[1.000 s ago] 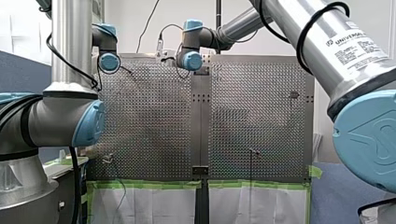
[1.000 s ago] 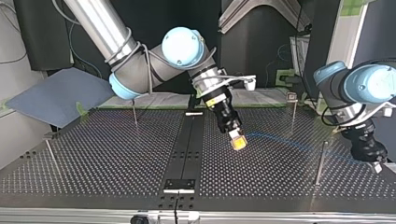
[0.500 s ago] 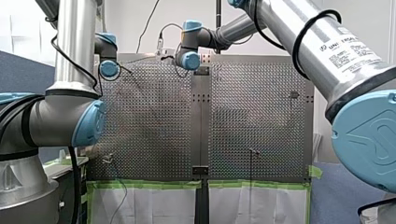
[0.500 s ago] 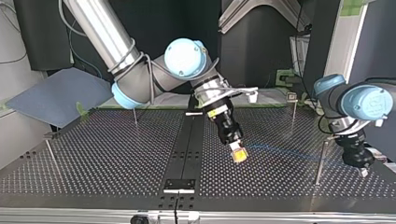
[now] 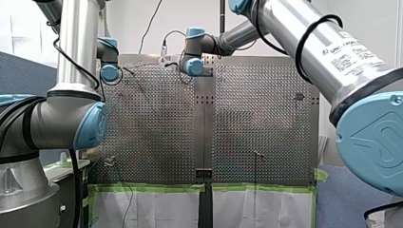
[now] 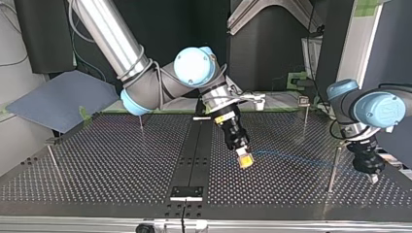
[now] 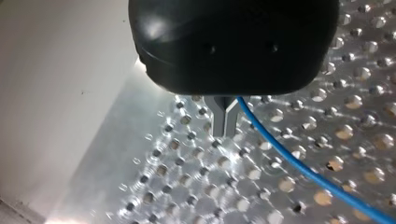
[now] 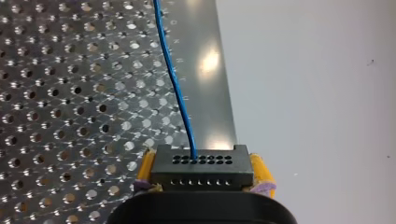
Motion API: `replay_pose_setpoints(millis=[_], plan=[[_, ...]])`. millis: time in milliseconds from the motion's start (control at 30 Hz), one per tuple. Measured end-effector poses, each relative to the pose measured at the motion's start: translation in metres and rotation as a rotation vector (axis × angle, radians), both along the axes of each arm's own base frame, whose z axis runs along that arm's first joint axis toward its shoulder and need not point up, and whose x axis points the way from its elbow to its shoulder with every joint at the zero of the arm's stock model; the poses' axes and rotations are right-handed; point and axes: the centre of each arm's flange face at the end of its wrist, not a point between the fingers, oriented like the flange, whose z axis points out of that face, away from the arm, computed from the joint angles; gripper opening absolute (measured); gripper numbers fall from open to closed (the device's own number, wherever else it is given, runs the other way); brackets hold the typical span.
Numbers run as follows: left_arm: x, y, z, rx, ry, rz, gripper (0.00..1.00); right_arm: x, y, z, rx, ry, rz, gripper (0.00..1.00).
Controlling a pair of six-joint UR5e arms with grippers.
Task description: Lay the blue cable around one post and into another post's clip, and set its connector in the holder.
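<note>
We are holding the one black connector (image 8: 201, 167) between our right gripper's (image 6: 246, 160) two yellow pads (image 8: 145, 168), above the table (image 6: 97, 165) near its middle strip. The single blue cable (image 6: 296, 156) is running from it to our left gripper (image 7: 224, 130), whose two metal fingers are pinching narrowly on it. Four posts (image 6: 304, 101) are standing on the table.

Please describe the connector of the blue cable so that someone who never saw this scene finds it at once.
Over the perforated table, near its middle, my right arm ends in the right gripper with yellow pads. Between those pads sits the connector: a black block with rows of small holes and the blue cable leaving it.
</note>
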Motion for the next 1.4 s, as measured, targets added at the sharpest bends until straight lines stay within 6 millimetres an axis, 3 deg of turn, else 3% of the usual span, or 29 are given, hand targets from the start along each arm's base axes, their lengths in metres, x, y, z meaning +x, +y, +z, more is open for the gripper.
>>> replay_pose_setpoints(millis=[233,933,1400], plan=[[0.008,0.002,-0.017,-0.029,0.015,-0.026,0.01,0.0,-0.003,-0.006,0.005,0.008,-0.004,0.0],[0.008,0.001,-0.022,-0.066,0.02,-0.071,0.01,-0.005,-0.009,-0.011,0.018,0.031,-0.018,0.0],[0.008,-0.01,-0.029,-0.031,0.03,-0.13,0.01,-0.024,-0.036,-0.016,0.047,0.051,-0.093,0.0]])
